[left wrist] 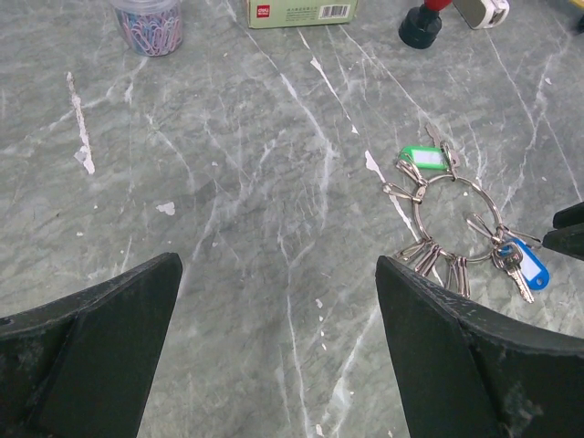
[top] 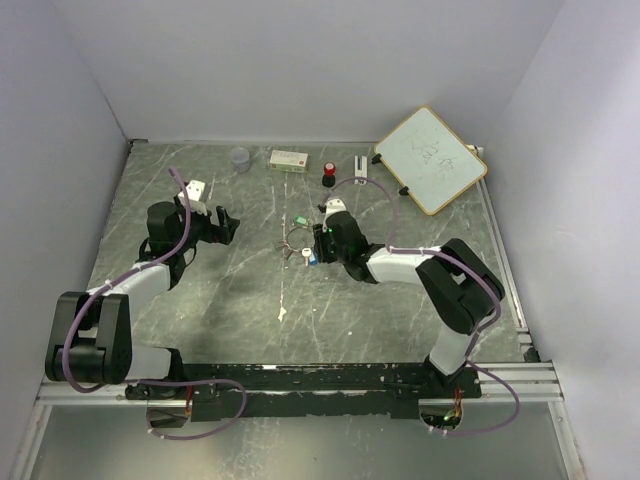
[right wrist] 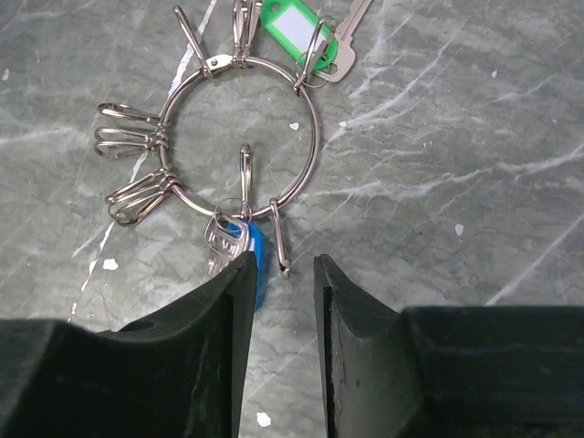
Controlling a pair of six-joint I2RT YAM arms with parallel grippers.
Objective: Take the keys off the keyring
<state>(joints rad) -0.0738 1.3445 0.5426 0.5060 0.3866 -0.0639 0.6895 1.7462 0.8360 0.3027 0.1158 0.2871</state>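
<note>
Key with blue head (right wrist: 259, 265) half under right gripper (right wrist: 284, 265), jaws narrowly apart, empty | left gripper (left wrist: 278, 265) wide apart

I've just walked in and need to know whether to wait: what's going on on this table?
Two robot arms are working on a bunch of keys lying flat on the marble table. The right gripper is down at the keyring, jaws a narrow gap apart next to the blue key, not clearly gripping anything. The left gripper is wide open off to the side and holds nothing. The green key and the blue one are both on the ring.
</note>
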